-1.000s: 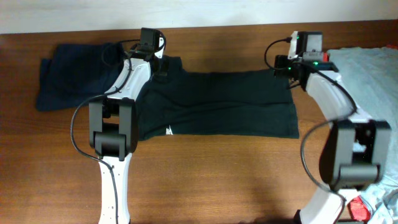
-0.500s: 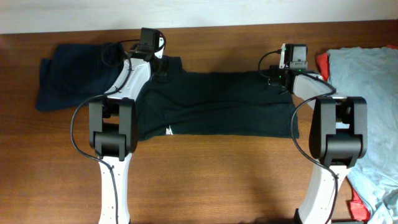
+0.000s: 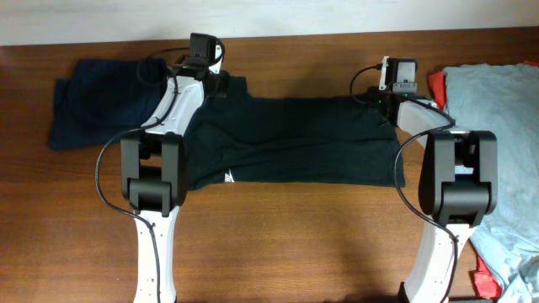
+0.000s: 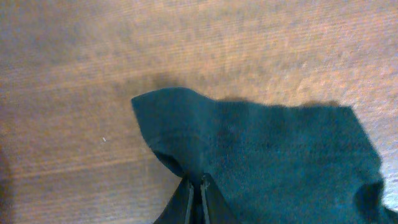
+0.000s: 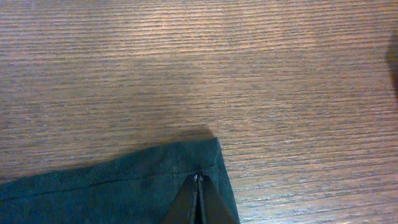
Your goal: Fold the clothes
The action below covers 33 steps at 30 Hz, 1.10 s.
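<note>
The brown worktop carries everything. No basket or bin shows, so the clothes lie straight on the wood.

The black T-shirt lies spread flat across the middle, its collar end to the left and its hem to the right. A navy garment lies rumpled at the far left. A light grey-blue garment sits at the right edge over a red one.

The right arm has come down over the last second, and its right pincer has snapped from wide apart to clenched on the far right hem corner. The left pincer has tightened too and now grasps the far left sleeve edge, where the cloth bunches at its tips.

With both far corners pinched, the far edge looks ready to be lifted and drawn away from the near edge, where the small white mark sits.
</note>
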Each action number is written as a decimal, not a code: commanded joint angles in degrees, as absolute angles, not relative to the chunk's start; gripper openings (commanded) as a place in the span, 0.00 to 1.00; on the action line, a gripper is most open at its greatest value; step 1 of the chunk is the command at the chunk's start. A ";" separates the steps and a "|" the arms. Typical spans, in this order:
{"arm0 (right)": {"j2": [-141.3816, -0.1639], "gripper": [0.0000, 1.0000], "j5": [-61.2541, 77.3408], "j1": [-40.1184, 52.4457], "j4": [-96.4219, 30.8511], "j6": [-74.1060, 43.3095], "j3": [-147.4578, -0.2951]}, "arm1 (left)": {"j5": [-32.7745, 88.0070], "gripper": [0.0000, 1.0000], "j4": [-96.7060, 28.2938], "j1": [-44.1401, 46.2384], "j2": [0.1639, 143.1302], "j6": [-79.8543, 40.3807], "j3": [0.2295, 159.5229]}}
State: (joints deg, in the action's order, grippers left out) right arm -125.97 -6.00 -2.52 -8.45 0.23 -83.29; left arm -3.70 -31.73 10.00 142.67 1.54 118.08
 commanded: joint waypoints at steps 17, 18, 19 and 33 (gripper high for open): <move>-121.56 0.04 -4.56 -2.31 -10.15 0.23 -83.20 | -10.37 0.01 -40.58 9.69 143.11 2.26 127.68; -121.25 0.04 -4.56 -2.33 -10.50 0.23 -83.20 | -10.37 0.01 -41.04 9.69 143.02 2.26 127.70; -120.95 0.04 -4.56 -2.33 -10.68 0.25 -83.20 | -10.35 0.01 -41.47 9.69 142.89 2.26 127.72; -123.02 0.54 -1.87 -2.28 -5.93 -0.89 -83.20 | -10.35 0.02 -42.76 9.69 142.85 2.24 127.72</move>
State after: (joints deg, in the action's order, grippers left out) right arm -122.30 -2.74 -2.52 -7.16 0.16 -83.26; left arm -9.52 -42.70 10.00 142.96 1.56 126.41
